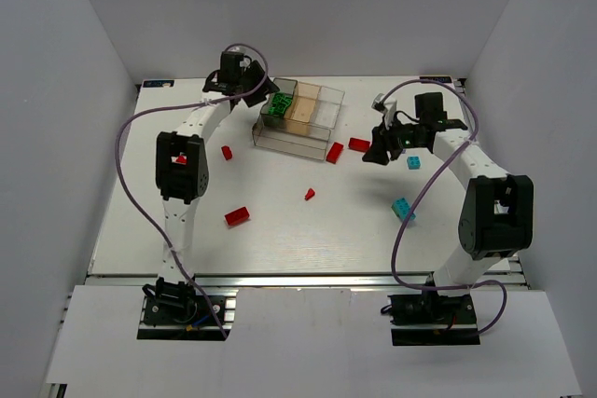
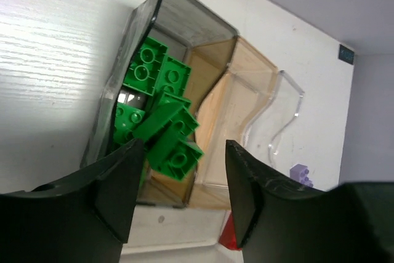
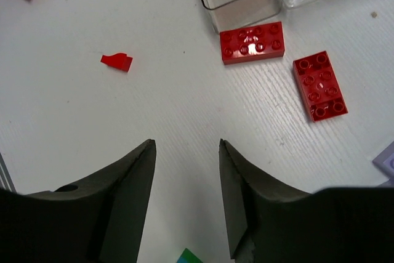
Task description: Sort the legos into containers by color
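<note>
Left gripper (image 2: 183,149): I read its fingers as spread and pinching nothing, hanging over the tray's end compartment.
Tilted green brick (image 2: 175,146): shows between the fingers in my wrist view, on top of the heap. I cannot tell whether one finger touches it.
Green heap (image 2: 151,78): several bricks in the smoke-tinted compartment, at 11 o'clock from the fingers.
Tray (image 2: 203,13): tan middle section at 1 o'clock, clear section past it at 2 o'clock.
Pale purple brick (image 2: 300,173): on the table at 3 o'clock, outside the tray.
Right gripper (image 3: 186,149): fingers spread, nothing between them, over the table (image 1: 280,249).
Red corner brick (image 3: 252,42): at 1 o'clock, just beside a tray corner.
Red slanted brick (image 3: 320,85): at 2 o'clock, near the first but apart.
Small red piece (image 3: 117,61): at 11 o'clock, alone.
Near cyan brick (image 1: 413,162): overhead, just beside the right gripper at 4 o'clock.
Far cyan brick (image 1: 402,209): loose at 5 o'clock.
Left red bricks (image 1: 237,216): two at 7 o'clock from the tray, well apart.
</note>
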Controlling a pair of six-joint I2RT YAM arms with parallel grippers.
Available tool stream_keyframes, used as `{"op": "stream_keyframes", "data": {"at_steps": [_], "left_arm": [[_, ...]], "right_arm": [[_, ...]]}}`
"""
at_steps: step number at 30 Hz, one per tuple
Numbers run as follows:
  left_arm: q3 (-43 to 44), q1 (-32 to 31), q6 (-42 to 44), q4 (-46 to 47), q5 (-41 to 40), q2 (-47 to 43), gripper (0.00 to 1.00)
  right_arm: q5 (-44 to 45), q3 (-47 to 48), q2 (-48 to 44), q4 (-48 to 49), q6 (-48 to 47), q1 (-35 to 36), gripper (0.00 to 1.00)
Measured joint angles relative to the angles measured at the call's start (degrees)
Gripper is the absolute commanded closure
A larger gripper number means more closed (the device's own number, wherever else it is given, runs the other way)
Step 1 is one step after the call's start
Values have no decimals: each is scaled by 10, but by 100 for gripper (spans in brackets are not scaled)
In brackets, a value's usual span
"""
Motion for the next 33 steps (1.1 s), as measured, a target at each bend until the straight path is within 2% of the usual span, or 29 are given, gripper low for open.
{"op": "stream_keyframes", "data": {"at_steps": [3, 6, 7, 8, 11, 13, 14, 17, 24, 33], "left_arm": [[-55, 3, 11, 7, -11, -65, 43], [-131, 6, 25, 24, -23, -158, 48], [-156, 7, 30, 28, -27, -190, 46], [-181, 9, 33, 35, -30, -225, 37], [-268, 11, 43, 65, -38, -330, 24], [-327, 13, 45, 86, -42, -392, 21], [-358, 13, 46, 91, -43, -421, 21], [-444, 13, 47, 107, -43, -487, 18], [-575, 13, 47, 113, -42, -548, 17], [-624, 13, 39, 122, -39, -598, 17]], "right_arm": [[22, 0, 1, -30, -24, 0, 56], [53, 0, 1, -60, -41, -2, 55], [65, 0, 1, -70, -46, -3, 53], [78, 0, 1, -81, -48, -3, 46], [122, 0, -7, -122, -51, -4, 29], [157, -3, -19, -144, -51, -4, 26], [174, -7, -30, -155, -51, -4, 20], [225, -26, -67, -171, -47, -3, 16], [309, -76, -101, -181, -12, -2, 16], [374, -131, -101, -157, 35, 1, 20]]}}
